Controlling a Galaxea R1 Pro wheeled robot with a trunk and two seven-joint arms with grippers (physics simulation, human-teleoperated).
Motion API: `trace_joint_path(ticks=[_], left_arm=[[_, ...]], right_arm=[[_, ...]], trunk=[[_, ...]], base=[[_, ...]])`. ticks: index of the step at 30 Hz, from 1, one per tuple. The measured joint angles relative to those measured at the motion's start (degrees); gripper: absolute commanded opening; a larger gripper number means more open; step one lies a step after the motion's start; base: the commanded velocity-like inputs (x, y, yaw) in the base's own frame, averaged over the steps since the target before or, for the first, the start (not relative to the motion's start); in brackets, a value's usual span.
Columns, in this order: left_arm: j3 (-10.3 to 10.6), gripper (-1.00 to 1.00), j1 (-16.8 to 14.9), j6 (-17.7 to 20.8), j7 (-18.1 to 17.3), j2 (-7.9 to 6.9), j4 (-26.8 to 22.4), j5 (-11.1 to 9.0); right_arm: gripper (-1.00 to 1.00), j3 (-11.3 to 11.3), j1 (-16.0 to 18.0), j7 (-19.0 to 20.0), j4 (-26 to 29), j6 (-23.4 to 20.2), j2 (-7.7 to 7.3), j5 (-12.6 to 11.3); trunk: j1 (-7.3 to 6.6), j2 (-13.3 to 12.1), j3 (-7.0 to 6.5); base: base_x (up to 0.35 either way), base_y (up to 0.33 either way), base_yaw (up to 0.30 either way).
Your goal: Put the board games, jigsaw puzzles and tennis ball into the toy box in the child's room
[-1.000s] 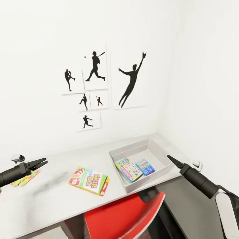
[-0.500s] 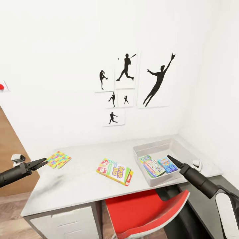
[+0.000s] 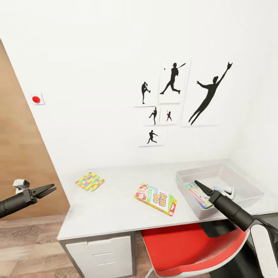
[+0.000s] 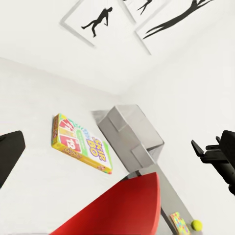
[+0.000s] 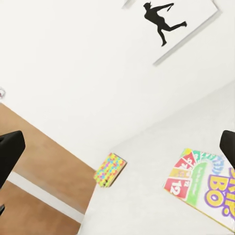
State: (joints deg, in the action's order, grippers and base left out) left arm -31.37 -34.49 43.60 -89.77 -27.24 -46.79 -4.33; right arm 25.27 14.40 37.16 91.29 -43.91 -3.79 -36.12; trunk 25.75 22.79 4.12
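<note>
Your left hand (image 3: 49, 189) hangs off the desk's left end, over the wood floor (image 3: 31, 247), its two fingers slightly parted and holding nothing. Your right hand (image 3: 197, 183) reaches over the near wall of the toy box (image 3: 247, 184); its fingers are open, wide apart, and nothing shows between them.

The toy box sits at the right end of the desk (image 3: 116, 208). Inside it a printed board game box (image 3: 199, 194) lies flat against the left side, partly hidden by your right arm. The Skip-Bo game (image 3: 156, 198) lies flat on the desk between the toy box and the jigsaw puzzle (image 3: 89, 181), which rests near the desk's back left corner. In the left wrist view, the tennis ball (image 4: 197, 224) sits beside a second mosaic puzzle (image 4: 180, 223) on the lower dark section beyond the red chair (image 3: 193, 251).
</note>
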Motion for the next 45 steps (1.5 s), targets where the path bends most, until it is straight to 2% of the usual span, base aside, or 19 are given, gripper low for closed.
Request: trace_joint_path(ticks=[40,42,45], left_arm=[[0.07,1.00,0.00,0.00,0.00,0.08,0.00,-0.01],[0.09,1.00,0.00,0.00,0.01,0.08,0.01,-0.02],[0.10,1.00,0.00,0.05,0.01,0.10,0.03,0.06]], right_arm=[[1.00,-0.13,-0.03,-0.15,0.00,0.07,0.09,0.03],[1.00,-0.46,-0.01,-0.22,0.01,0.07,0.09,0.04],[1.00,-2.39,0.01,-0.64,0.02,0.18,0.06,0.14]], trunk=[[0.00,0.00,0.00],[0.00,0.00,0.00],[0.00,0.00,0.00]], base=[[0.000,0.278,0.000],[0.000,0.103,0.000],[0.000,0.034,0.000]])
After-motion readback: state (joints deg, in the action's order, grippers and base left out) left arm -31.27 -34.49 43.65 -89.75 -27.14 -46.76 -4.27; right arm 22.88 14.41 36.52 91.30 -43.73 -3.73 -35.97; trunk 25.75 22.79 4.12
